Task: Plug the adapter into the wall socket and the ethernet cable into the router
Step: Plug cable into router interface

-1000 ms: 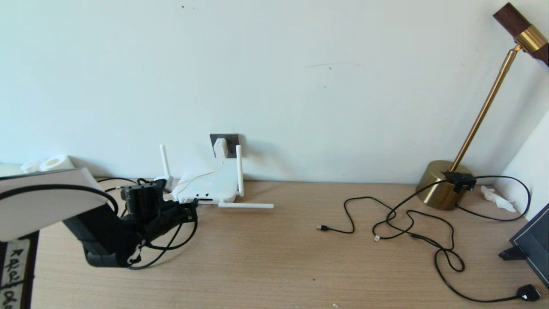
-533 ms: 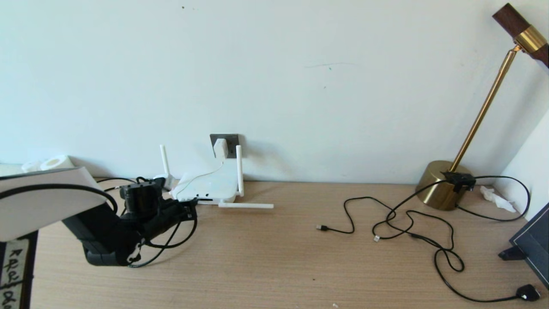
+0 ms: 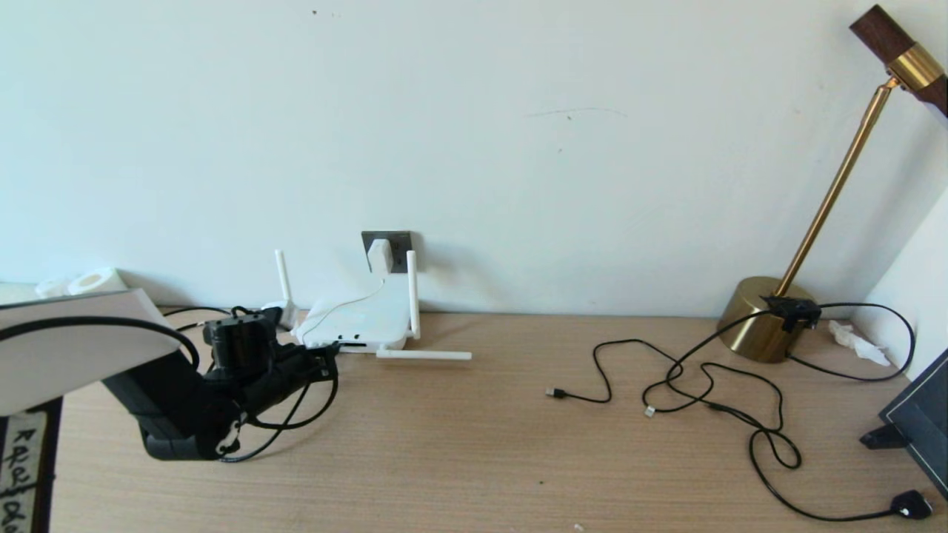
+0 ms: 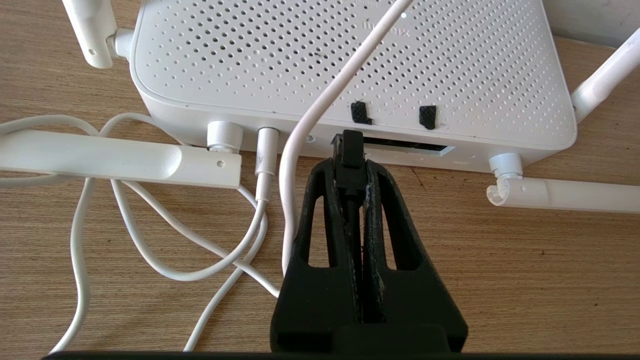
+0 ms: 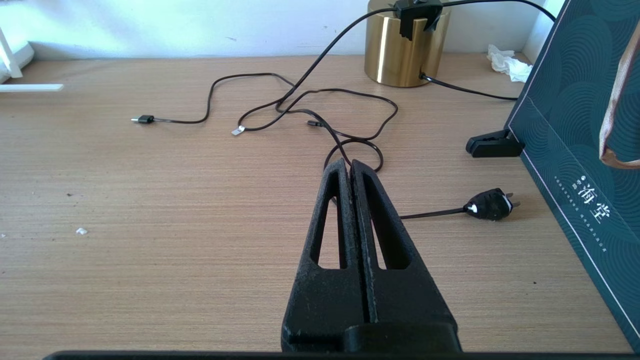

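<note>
The white router [image 3: 355, 322] lies by the wall at the back left, with its antennas spread out. The white adapter [image 3: 380, 255] sits in the dark wall socket [image 3: 401, 240], and its thin white cord [image 4: 320, 100] runs over the router [image 4: 350, 60]. My left gripper [image 4: 350, 167] is shut on the black boot of the ethernet cable [image 4: 348, 150]. The plug tip is at the left end of the router's dark port slot [image 4: 407, 146]. In the head view, the left gripper [image 3: 326, 364] is at the router's front edge. My right gripper [image 5: 348, 165] hangs shut and empty over the table.
Thin black cables [image 3: 703, 385] lie tangled at the right, ending in a black plug [image 3: 912, 505]. A brass lamp base [image 3: 763, 318] stands at the back right, beside a dark bag [image 5: 575, 125] and a black clip [image 5: 492, 146]. White paper rolls [image 3: 92, 281] sit at the far left.
My left arm has edged slightly to the left, still holding the cable's plug at the router. Nothing else has moved.
</note>
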Available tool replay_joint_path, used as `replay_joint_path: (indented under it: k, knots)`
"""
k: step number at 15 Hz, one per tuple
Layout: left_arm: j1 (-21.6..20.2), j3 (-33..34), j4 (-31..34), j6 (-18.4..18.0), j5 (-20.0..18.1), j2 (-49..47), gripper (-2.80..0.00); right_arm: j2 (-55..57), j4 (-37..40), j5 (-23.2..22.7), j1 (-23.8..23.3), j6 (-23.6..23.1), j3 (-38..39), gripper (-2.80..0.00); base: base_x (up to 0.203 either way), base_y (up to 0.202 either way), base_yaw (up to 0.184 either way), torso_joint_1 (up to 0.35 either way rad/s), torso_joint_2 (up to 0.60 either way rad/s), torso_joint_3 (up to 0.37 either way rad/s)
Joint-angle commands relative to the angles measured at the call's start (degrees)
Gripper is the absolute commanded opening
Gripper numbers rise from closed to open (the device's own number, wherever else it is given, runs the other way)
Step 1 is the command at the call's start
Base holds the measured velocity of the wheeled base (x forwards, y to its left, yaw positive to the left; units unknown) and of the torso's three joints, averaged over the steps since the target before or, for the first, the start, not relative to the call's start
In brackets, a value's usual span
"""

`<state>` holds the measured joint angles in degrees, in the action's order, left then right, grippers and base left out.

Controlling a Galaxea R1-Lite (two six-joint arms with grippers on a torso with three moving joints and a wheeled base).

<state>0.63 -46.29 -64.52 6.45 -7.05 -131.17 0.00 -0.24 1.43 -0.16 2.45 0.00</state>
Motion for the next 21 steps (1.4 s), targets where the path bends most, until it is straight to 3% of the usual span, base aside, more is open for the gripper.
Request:
replay_joint_path:
  k: [1, 21]
  knots:
    - [0.07, 0.24, -0.08, 0.06, 0.10, -0.23, -2.80, 0.00, -0.02, 0.02, -0.02, 0.01, 0.00, -2.80, 0.000, 0.000, 0.000, 0.000, 0.00, 0.000]
    - [0.33, 0.32, -0.17, 0.06, 0.17, -0.75, -2.80, 0.01, -0.02, 0.05, -0.02, 0.01, 0.00, -2.80, 0.000, 0.000, 0.000, 0.000, 0.00, 0.000]
